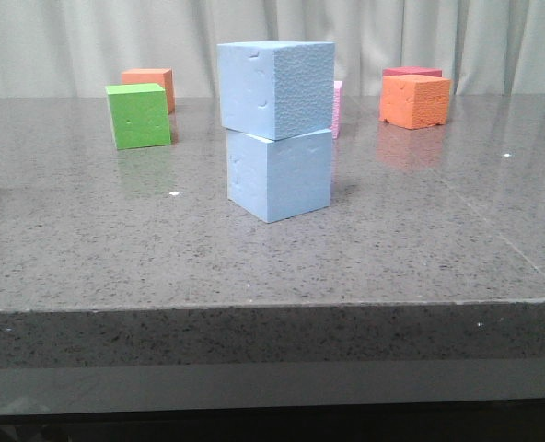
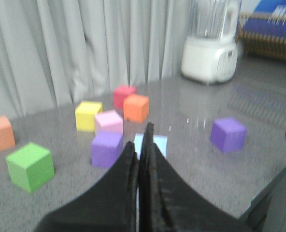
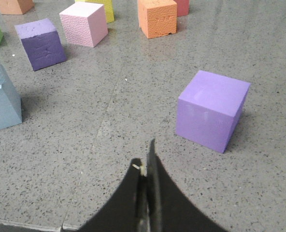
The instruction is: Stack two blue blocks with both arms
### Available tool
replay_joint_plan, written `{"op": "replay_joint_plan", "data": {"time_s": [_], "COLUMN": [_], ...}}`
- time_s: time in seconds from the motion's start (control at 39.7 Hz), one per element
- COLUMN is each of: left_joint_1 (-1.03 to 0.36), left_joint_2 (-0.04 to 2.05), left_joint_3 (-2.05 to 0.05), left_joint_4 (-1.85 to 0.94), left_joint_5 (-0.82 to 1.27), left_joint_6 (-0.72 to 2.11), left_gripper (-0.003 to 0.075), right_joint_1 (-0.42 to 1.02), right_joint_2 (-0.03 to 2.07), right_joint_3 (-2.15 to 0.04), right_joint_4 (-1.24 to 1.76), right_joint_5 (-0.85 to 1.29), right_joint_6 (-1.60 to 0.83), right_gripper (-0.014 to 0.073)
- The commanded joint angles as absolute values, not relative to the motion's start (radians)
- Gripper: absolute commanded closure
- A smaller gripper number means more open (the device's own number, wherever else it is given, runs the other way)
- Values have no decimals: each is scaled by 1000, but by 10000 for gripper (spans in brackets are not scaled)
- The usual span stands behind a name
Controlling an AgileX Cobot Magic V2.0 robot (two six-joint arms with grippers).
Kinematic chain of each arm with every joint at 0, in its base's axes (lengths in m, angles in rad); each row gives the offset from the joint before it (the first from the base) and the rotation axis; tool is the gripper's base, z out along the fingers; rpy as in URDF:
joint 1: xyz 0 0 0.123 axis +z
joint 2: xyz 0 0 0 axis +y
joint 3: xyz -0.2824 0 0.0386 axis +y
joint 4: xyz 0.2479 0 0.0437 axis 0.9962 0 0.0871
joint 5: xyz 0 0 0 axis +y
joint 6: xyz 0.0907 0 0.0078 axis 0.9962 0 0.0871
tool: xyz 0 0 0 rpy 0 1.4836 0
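Green cube [image 1: 139, 115] far left on table [image 1: 420, 249]. Upper blue block [image 1: 275, 87] stacked on lower blue block [image 1: 280, 175] mid-table, slightly twisted. Orange cube [image 1: 414, 100] back right. Left gripper [image 2: 142, 145] clenched, empty. Right gripper [image 3: 147, 166] pressed closed, empty, near purple cube [image 3: 211, 108].
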State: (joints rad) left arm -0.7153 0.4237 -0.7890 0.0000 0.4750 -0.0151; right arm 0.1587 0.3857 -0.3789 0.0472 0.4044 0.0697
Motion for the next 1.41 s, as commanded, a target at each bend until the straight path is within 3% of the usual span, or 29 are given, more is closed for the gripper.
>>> {"op": "replay_joint_plan", "data": {"time_s": [0.0,0.88,1.38], "left_joint_1": [-723,-718,-297], "left_joint_2": [394,368,-13], "left_joint_3": [-808,-755,-247], "left_joint_4": [-9,51,21], "left_joint_5": [362,374,211], "left_joint_6": [-23,-23,-21], "left_gripper": [741,741,741], "right_joint_1": [153,153,153], "right_joint_2": [389,389,389], "right_joint_3": [-404,-404,-404], "right_joint_4": [36,36,36], "right_joint_5": [321,321,321], "right_joint_6": [67,67,67], "right_gripper": [631,631,631]}}
